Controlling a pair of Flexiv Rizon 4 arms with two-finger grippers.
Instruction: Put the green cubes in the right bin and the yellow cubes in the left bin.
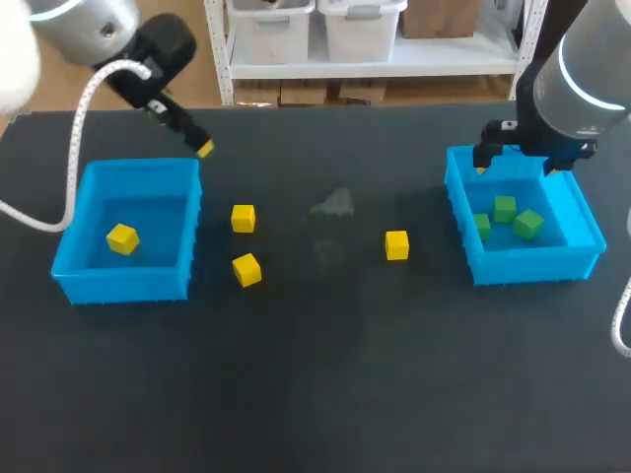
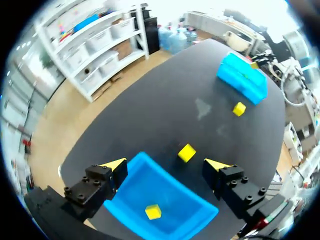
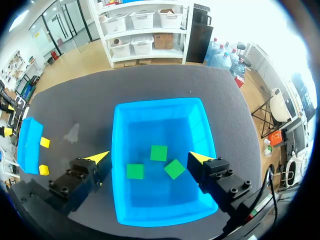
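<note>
The left blue bin (image 1: 123,286) holds one yellow cube (image 1: 122,237). Three yellow cubes lie on the table: two just right of that bin (image 1: 243,218) (image 1: 246,269), one near the middle (image 1: 396,244). My left gripper (image 1: 200,146) hangs open above the bin's far right corner. In the left wrist view this gripper (image 2: 166,165) is empty, with the bin (image 2: 170,195) and its cube (image 2: 153,211) below. The right bin (image 1: 532,266) holds three green cubes (image 3: 159,152) (image 3: 135,171) (image 3: 174,168). My right gripper (image 3: 149,157) is open and empty above them.
A faint pale smudge (image 1: 335,204) marks the dark table between the bins. In the left wrist view one loose yellow cube (image 2: 186,152) lies just ahead of the fingers and another (image 2: 239,108) sits near the far bin (image 2: 242,77).
</note>
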